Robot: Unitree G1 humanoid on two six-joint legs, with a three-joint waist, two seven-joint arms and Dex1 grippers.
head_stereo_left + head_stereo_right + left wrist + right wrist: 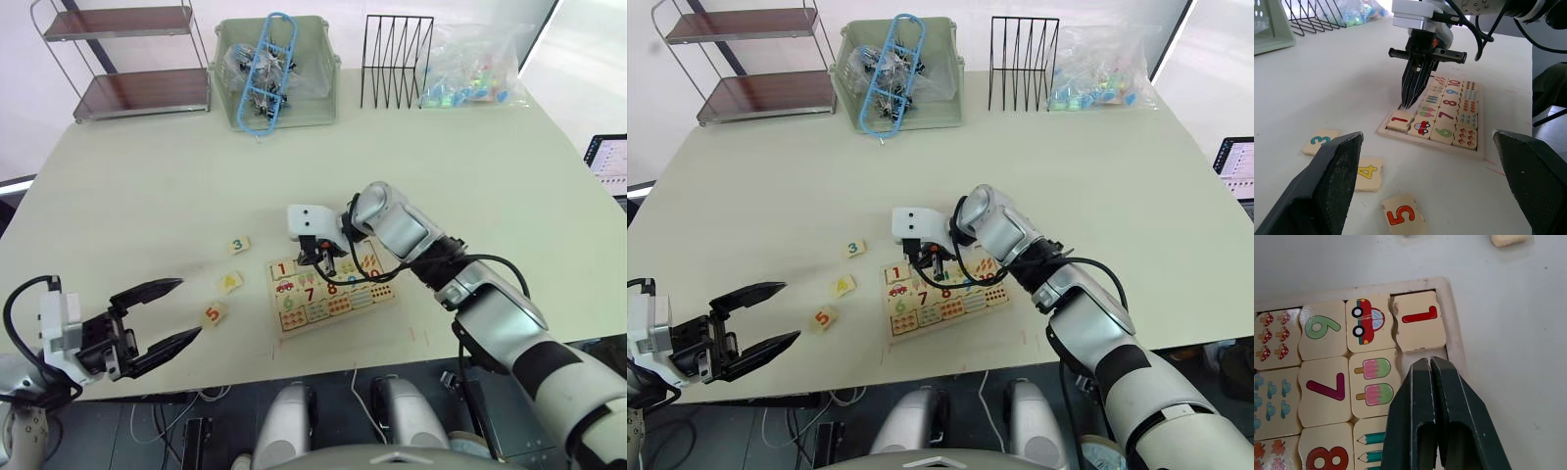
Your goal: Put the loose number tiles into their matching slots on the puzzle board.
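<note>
Centrally on the pale table (147, 176) lies the puzzle board (338, 311), with the right gripper (1411, 100) poised over its slot row, fingers pressed together and holding nothing, tips just beside the red 1 tile (1418, 320) that sits in the end slot at the board's corner. Left of the board and well apart from it hovers the left gripper (168, 315), its fingers spread wide and empty. Between that gripper and the board lie three loose tiles: the 3 tile (237, 245) farthest from the robot, the yellow 4 tile (231, 282) nearest the board, and the 5 tile (213, 314) just beside the left gripper's fingertips.
</note>
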